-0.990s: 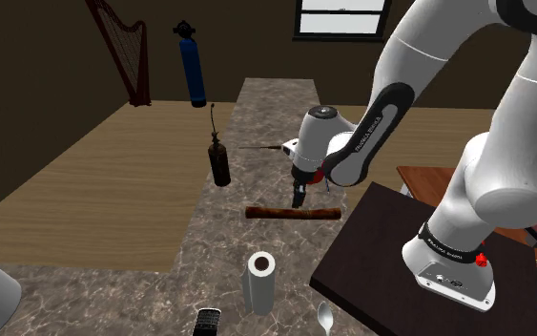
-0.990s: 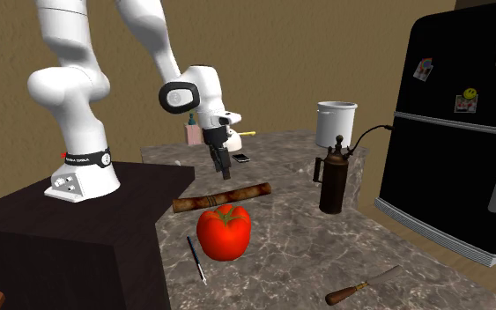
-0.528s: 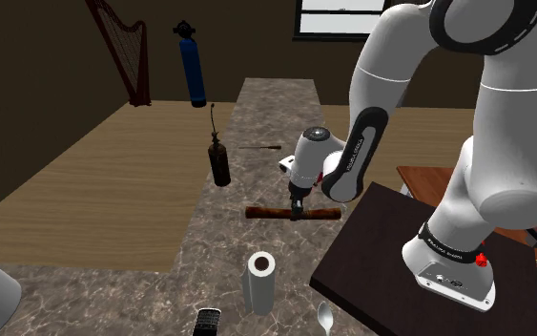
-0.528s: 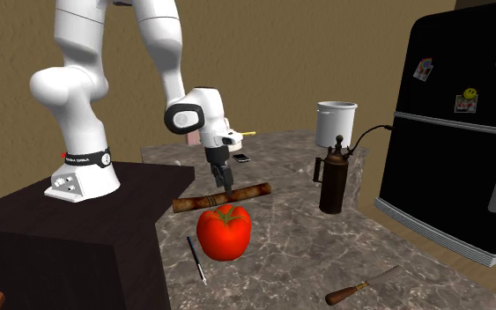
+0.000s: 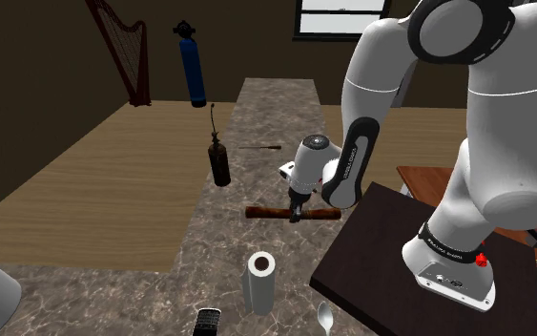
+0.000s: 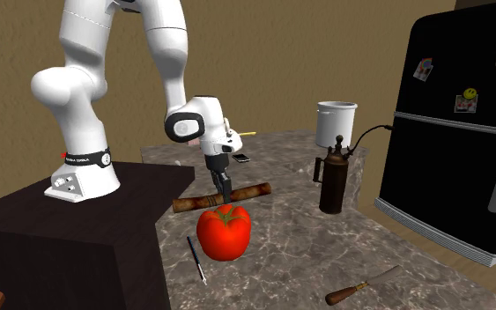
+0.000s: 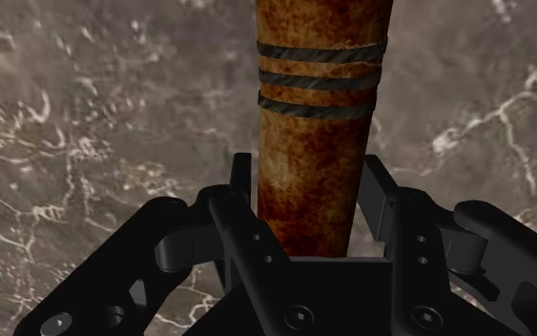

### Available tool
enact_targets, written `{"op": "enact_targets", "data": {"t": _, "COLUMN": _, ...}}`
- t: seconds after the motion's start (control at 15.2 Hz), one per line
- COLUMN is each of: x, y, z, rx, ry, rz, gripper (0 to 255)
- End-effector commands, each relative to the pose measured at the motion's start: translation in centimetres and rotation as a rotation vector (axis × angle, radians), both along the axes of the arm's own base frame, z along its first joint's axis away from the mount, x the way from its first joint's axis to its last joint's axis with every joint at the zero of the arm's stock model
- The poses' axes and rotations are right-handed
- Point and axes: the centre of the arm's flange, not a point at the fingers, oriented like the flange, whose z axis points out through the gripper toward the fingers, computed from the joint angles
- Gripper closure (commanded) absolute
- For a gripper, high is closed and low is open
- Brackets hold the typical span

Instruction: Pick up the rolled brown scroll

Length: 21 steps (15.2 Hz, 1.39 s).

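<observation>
Near the tomato (image 6: 223, 232), the gripper (image 6: 225, 195) straddles the brown scroll (image 6: 253, 190) (clamped or loose, I cannot tell); an off-centre squeeze could roll it away.

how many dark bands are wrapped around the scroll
3 dark bands ring the scroll in the wrist view, close together just past the gripper: nearest, middle, farthest. The scroll's far end is out of that view, so more may be hidden.
</observation>
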Motion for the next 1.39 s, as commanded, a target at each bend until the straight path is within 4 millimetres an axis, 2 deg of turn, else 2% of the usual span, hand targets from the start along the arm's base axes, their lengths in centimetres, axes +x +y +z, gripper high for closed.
{"op": "enact_targets", "data": {"t": 0.0, "x": 0.0, "y": 0.0, "z": 0.0, "rx": 0.000, "ry": 0.000, "rz": 0.000, "gripper": 255}}
{"op": "enact_targets", "data": {"t": 0.4, "x": 0.0, "y": 0.0, "z": 0.0, "rx": 0.000, "ry": 0.000, "rz": 0.000, "gripper": 255}}
{"op": "enact_targets", "data": {"t": 1.32, "x": 0.0, "y": 0.0, "z": 7.4, "rx": 0.000, "ry": 0.000, "rz": 0.000, "gripper": 255}}
